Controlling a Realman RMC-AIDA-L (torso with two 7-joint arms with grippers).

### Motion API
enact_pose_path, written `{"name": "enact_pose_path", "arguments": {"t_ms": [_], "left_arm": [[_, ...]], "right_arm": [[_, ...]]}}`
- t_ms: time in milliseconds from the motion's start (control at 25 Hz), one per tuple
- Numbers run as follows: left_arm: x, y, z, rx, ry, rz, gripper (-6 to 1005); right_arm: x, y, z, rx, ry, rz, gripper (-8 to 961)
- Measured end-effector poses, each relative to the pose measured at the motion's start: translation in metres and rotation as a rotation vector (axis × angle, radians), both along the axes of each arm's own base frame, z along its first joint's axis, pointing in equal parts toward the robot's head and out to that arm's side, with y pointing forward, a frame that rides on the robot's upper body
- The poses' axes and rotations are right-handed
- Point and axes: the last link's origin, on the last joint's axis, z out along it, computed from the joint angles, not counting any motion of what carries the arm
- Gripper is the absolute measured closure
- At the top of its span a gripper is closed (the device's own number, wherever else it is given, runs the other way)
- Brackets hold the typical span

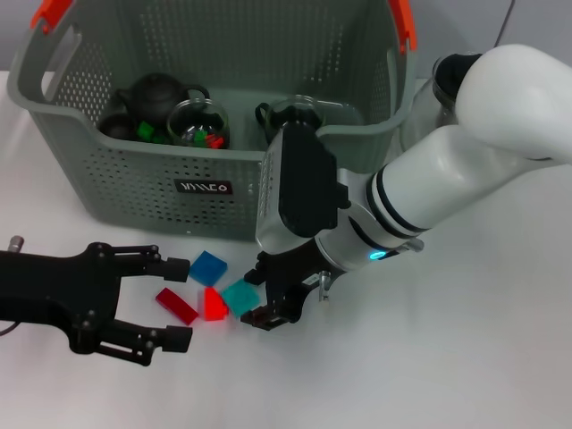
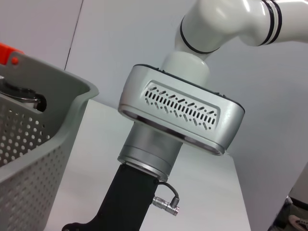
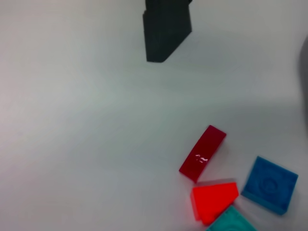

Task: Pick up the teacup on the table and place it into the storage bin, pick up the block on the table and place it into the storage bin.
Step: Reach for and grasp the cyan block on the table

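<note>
My left gripper [image 1: 174,299] hung open and empty near the blocks. My right gripper [image 1: 268,295] had its fingers closed on the teal block [image 1: 239,296]. Beyond, the storage bin [image 1: 134,192] held teacups [image 1: 198,123].

There are four blocks on the white table [image 1: 465,375] — one blue block [image 1: 208,267], one teal block [image 1: 240,296], one bright red block [image 1: 214,306] and one dark red block [image 1: 176,306].

There is one storage bin [image 1: 134,192], at about twelve o'clock from the blocks. It has two orange clips [image 1: 52,12].

Inside the bin there is one dark teapot [image 1: 158,96] and two glass cups — one [image 1: 197,123] with small red and green bits in it, and one [image 1: 295,112] at three o'clock from it.

There are two grippers: the left gripper [image 1: 177,302] and the right gripper [image 1: 264,290].
</note>
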Motion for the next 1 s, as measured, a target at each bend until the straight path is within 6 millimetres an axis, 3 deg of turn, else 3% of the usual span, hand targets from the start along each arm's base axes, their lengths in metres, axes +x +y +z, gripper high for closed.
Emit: {"name": "enact_pose_path", "arguments": {"t_ms": [1000], "left_arm": [[0.004,0.005,0.0008,-0.005,0.007,-0.012,73]], "right_arm": [[0.0002,0.0021,-0.0051,0.062,0.026,-0.067,382]]}}
